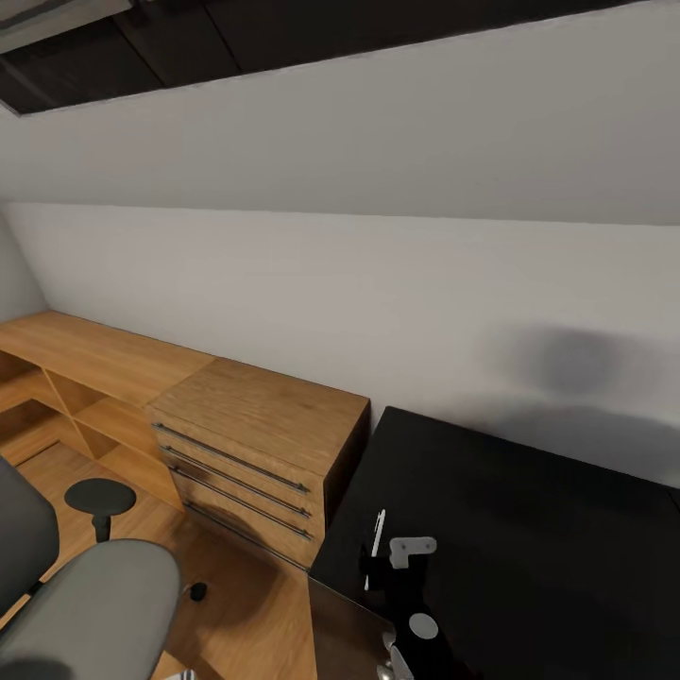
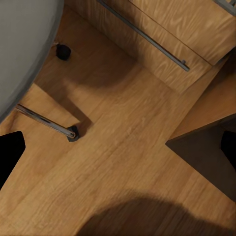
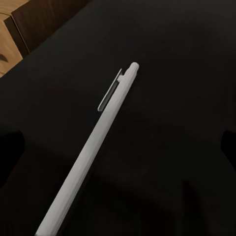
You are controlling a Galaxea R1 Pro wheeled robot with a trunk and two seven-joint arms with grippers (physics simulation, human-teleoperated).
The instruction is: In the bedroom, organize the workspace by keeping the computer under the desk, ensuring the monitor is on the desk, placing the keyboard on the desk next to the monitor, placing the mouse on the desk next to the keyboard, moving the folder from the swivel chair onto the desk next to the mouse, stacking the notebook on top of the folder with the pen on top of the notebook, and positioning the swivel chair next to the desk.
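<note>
1. The black worktop (image 1: 529,529) fills the lower right of the head view, its left edge just beside a light-wood drawer chest (image 1: 250,444) that stands against the pale grey wall (image 1: 378,283).
2. The pen (image 3: 91,147), a thin pale stick with a clip near one end, shows in the right wrist view running diagonally over the glossy black surface. Its lower end leaves the picture toward the camera, so I cannot tell if it is gripped or lying loose.
3. In the head view the pen (image 1: 377,538) is a short pale sliver near the worktop's left front corner, just beside the right claw (image 1: 392,567).
4. The right claw hangs above that corner; dark finger shapes sit at both sides of the right wrist view, but how far the jaws stand apart I cannot tell.
5. The left claw: black finger edges (image 2: 10,155) lie at opposite sides of the left wrist view, wide apart, with nothing between them, over the light wood floor (image 2: 123,162).
6. The swivel chair (image 1: 85,604) stands at the lower left, its grey seat and one black armrest (image 1: 99,496) visible, on the floor in front of the chest and well apart from the pen.
7. Low light-wood shelves (image 1: 66,378) run along the wall left of the chest.
</note>
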